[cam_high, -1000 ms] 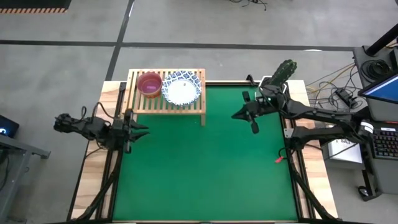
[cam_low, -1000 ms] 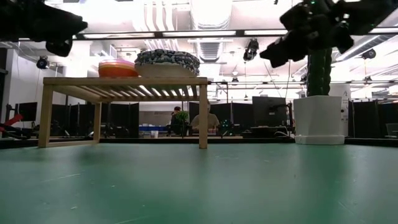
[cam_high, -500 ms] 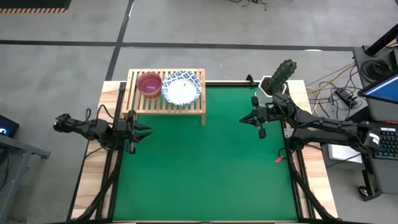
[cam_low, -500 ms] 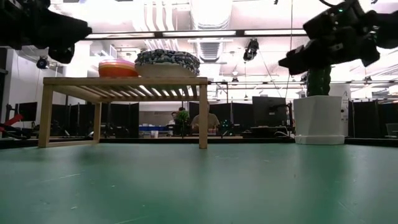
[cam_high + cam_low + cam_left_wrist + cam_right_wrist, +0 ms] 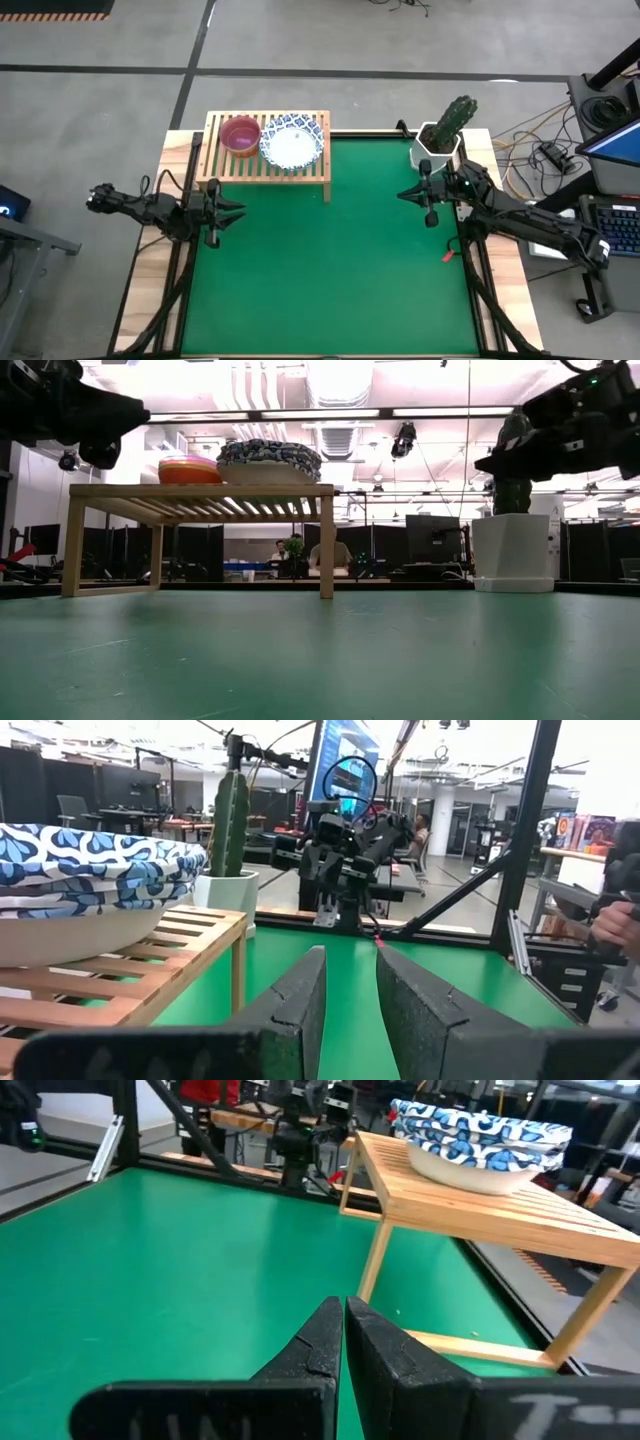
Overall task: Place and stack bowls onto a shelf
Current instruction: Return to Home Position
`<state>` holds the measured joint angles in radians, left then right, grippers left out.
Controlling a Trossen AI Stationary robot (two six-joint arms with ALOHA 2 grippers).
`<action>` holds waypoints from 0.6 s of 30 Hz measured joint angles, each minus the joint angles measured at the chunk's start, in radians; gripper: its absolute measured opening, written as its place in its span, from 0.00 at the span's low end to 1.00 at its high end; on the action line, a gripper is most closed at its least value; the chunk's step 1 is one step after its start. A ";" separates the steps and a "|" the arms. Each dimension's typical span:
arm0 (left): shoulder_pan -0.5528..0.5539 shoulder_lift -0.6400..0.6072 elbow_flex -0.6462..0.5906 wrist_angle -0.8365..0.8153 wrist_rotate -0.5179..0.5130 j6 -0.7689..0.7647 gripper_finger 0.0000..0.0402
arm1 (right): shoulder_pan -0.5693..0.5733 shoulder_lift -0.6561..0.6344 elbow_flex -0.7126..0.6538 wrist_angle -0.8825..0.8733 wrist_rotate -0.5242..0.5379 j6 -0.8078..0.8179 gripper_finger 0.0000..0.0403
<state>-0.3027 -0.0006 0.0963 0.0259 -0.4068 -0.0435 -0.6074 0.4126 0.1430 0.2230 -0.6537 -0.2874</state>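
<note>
The light-wood slatted shelf [image 5: 267, 150] stands at the table's far left on its short legs. On its slats rest two stacks: the small plastic bowls [image 5: 240, 135], with a reddish-purple one on top, and beside them the white bowls with blue-patterned rims [image 5: 292, 143]. The low view shows both stacks [image 5: 190, 470] [image 5: 268, 460] on the shelf [image 5: 200, 491]. My left gripper [image 5: 228, 211] hovers open at the table's left edge, just near of the shelf. My right gripper [image 5: 408, 193] hovers shut near the right edge, just near of the cactus pot. Both hold nothing.
The white angular cactus pot [image 5: 438, 143] stands at the far right corner. Bare green mat [image 5: 330, 270] fills the table's middle and near side. The left wrist view shows a person's hand [image 5: 615, 925] beyond the table. A small red item [image 5: 449, 255] lies at the right edge.
My right gripper has drawn back from the far middle of the table toward the right edge and slightly toward the near edge, ending beside the cactus pot. The bowls and the shelf have stayed put.
</note>
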 joint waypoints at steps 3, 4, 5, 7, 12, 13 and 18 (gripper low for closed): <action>0.000 0.000 0.000 0.002 -0.003 0.000 0.19 | -0.010 -0.054 -0.018 -0.011 0.000 0.000 0.02; 0.000 0.000 0.000 0.002 -0.003 0.000 0.19 | -0.012 -0.072 -0.024 -0.015 0.000 0.000 0.02; 0.000 0.000 0.000 0.002 -0.003 0.000 0.19 | -0.013 -0.089 -0.029 -0.016 0.000 0.000 0.02; 0.000 0.000 0.000 0.006 -0.003 0.000 0.19 | -0.013 -0.119 -0.032 -0.035 0.003 -0.003 0.02; 0.000 0.000 0.001 0.084 -0.005 -0.055 0.19 | -0.014 -0.193 -0.030 -0.095 0.053 -0.003 0.02; 0.000 0.000 0.002 0.092 -0.005 -0.065 0.19 | -0.013 -0.208 -0.026 -0.112 0.050 -0.002 0.02; 0.000 0.004 0.002 0.095 -0.005 -0.071 0.19 | -0.013 -0.299 -0.022 -0.188 -0.043 0.013 0.02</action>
<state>-0.3027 0.0036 0.0978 0.1211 -0.4122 -0.1143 -0.6201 0.1137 0.1208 0.0351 -0.6964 -0.2744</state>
